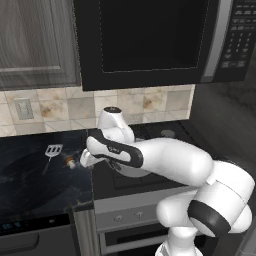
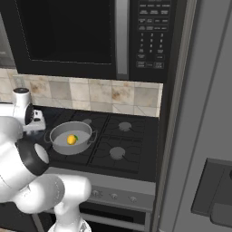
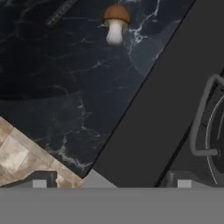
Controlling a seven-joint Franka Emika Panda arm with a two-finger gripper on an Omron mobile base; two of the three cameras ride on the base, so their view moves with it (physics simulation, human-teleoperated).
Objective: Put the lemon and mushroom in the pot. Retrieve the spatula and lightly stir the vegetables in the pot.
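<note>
The mushroom point(image 3: 115, 24), brown-capped with a pale stem, lies on the dark marble counter point(image 3: 65, 87); it also shows in the left base view point(image 1: 71, 162), just right of the spatula point(image 1: 53, 150). A stretch of the spatula's dark handle point(image 3: 61, 12) appears near the mushroom. The grey pot point(image 2: 71, 138) stands on the stove's front left burner with the yellow lemon point(image 2: 71, 139) inside. One pot handle point(image 3: 199, 118) shows at the right of the hand view. My gripper point(image 3: 111, 183) hovers open over the counter's edge, between pot and mushroom, holding nothing.
A black microwave point(image 1: 150, 40) hangs low above the stove point(image 2: 122, 145). The tiled backsplash point(image 1: 75, 107) with an outlet point(image 1: 23, 108) runs behind. A tall grey fridge side point(image 2: 199, 136) stands right of the stove. My own arm hides the pot in the left base view.
</note>
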